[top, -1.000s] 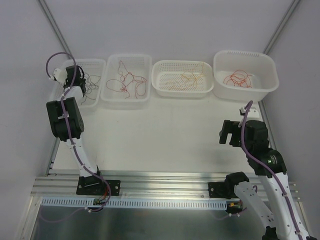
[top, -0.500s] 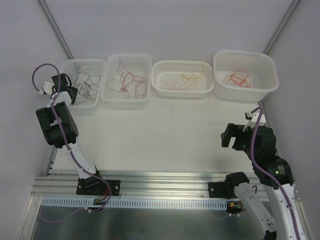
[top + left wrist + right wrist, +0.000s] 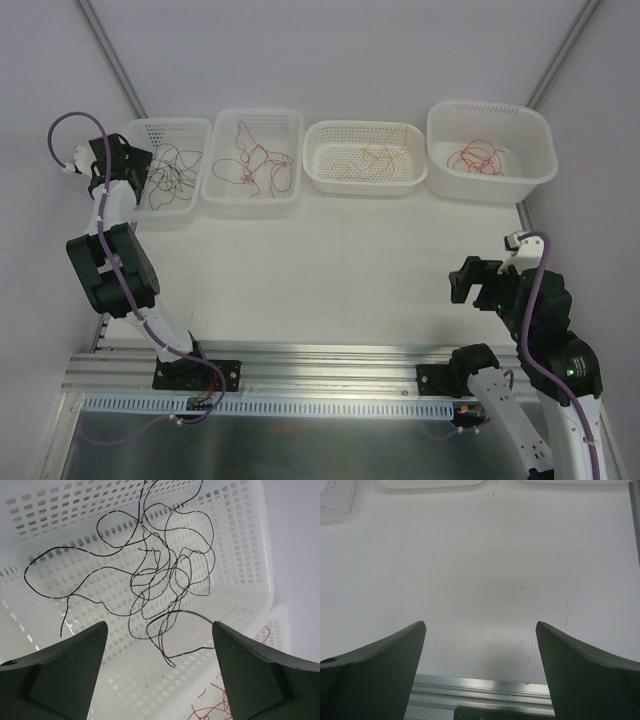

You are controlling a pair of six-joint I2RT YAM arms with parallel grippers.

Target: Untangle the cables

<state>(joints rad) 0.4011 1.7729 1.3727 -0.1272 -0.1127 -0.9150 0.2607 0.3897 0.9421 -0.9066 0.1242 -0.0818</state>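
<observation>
Cables: four loose bundles, one per basket, in a row along the far edge of the table (image 3: 330, 250).
- Dark grey cable (image 3: 170, 170) lies in the leftmost basket (image 3: 172, 123), at the far left corner. The left wrist view shows it as one looped tangle spread over the perforated floor (image 3: 160, 580), with one end running up the far wall.
- Dark red cable (image 3: 258, 165) is in the second basket (image 3: 262, 113).
- Orange-yellow cable (image 3: 385, 155) is in the third basket (image 3: 350, 182).
- Bright red cable (image 3: 478, 157) is in the deep tub (image 3: 490, 108) at the far right.

No bundle crosses a rim into its neighbour.

Left claw (image 3: 157, 630): over the left side of the leftmost basket (image 3: 120, 165), pointing down into it. Jaws wide apart, nothing pinched; the grey tangle lies below, between the two fingers.

Right claw (image 3: 480, 625): near the right edge of the table (image 3: 470, 282), well apart from every basket. Jaws spread fully, holding nothing, bare table beneath.
</observation>
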